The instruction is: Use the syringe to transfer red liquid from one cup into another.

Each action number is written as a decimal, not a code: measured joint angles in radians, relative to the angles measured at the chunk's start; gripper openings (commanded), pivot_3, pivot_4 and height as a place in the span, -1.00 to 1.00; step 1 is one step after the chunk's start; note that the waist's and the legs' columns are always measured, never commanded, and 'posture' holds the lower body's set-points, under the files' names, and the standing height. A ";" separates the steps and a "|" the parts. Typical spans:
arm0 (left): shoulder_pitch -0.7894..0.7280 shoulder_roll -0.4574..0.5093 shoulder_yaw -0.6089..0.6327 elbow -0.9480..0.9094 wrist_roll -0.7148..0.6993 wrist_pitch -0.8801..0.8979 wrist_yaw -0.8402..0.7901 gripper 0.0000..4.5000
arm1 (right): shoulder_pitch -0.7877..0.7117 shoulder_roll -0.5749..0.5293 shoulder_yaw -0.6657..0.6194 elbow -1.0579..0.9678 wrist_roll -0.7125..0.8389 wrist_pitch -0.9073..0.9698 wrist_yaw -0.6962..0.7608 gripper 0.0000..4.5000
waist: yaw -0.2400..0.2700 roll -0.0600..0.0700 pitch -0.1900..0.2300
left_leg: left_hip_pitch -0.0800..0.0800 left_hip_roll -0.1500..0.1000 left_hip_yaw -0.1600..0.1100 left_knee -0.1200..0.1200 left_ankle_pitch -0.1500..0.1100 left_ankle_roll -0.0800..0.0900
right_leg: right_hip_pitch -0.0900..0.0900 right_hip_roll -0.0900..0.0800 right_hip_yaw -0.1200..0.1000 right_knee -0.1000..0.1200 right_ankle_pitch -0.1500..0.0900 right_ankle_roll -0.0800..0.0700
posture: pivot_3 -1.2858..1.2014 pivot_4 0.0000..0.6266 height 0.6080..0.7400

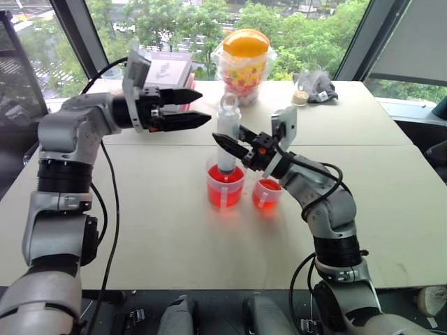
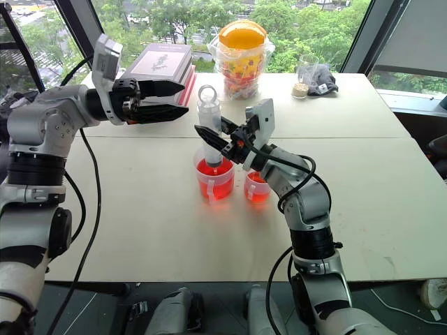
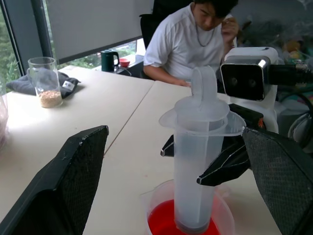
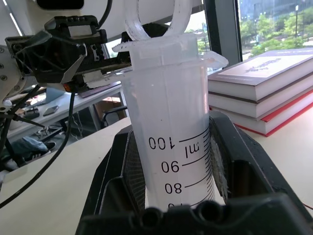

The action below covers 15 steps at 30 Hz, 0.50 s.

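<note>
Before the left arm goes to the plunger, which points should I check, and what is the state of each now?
1. Syringe stands upright with its lower end in the larger cup: ok.
2. Right gripper shut on the syringe barrel: ok.
3. Left gripper open, apart from the plunger ring: ok.
4. Smaller cup upright beside the larger cup: ok.
5. Syringe tip under the red liquid: cannot tell.
6. Plunger pushed fully in: ok.

Left tool (image 1: 199, 106) agape, level; right tool (image 1: 230, 139) clamped, tilted upward.
</note>
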 measured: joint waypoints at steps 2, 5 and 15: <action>-0.023 -0.020 -0.001 0.017 0.003 -0.002 -0.005 1.00 | 0.015 0.001 0.016 0.014 -0.016 -0.026 -0.003 -0.37 | 0.002 0.000 0.000 | 0.000 0.000 0.000 0.000 0.000 0.000 | 0.000 0.000 0.000 0.000 0.000 0.000 | 0.03 -0.52 1.00; -0.036 -0.051 -0.010 0.025 0.021 -0.014 -0.010 1.00 | 0.033 -0.007 0.046 0.026 -0.037 -0.052 -0.003 -0.37 | 0.002 0.000 0.000 | 0.000 0.000 0.000 0.000 0.000 0.000 | 0.000 0.000 0.000 0.000 0.000 0.000 | 0.03 -0.52 1.00; -0.033 -0.120 -0.041 0.039 0.064 -0.045 -0.019 1.00 | 0.041 -0.025 0.059 0.026 -0.052 -0.061 -0.011 -0.37 | 0.000 0.000 0.000 | 0.000 0.000 0.000 0.000 0.000 0.000 | 0.000 0.000 0.000 0.000 0.000 0.000 | 0.03 -0.52 1.00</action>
